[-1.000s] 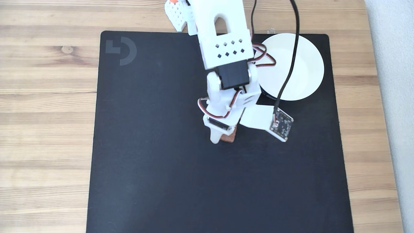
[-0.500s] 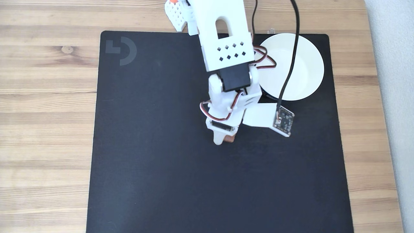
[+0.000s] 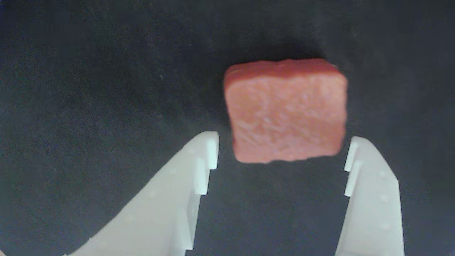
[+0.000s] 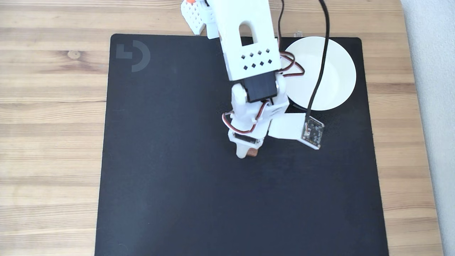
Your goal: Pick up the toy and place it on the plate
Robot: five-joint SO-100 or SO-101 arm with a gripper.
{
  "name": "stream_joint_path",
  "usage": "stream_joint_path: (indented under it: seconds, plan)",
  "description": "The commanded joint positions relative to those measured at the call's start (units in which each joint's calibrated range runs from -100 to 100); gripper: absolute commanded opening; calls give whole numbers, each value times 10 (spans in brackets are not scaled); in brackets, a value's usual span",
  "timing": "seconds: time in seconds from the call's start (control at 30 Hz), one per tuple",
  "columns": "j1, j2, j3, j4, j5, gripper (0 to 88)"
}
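One toy (image 3: 286, 112), a reddish-brown block with a bumpy face, lies on the black mat (image 3: 89, 89) just right of centre in the wrist view. Its lower edge sits between the two white fingertips (image 3: 209, 149), which stand wide apart and touch nothing. In the fixed view only a sliver of the toy (image 4: 252, 153) peeks out below the gripper (image 4: 247, 153), near the middle of the mat (image 4: 170, 185). Well apart, the white plate (image 4: 337, 78) rests in the mat's upper right corner, partly crossed by the arm's black cable (image 4: 318, 81).
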Motion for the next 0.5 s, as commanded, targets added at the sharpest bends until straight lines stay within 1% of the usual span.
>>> stream_joint_path:
  seconds: [0.0,0.47]
  plan:
    - [-1,11,-10,-22,2,242]
    - [0,26,-5,-37,-1,241]
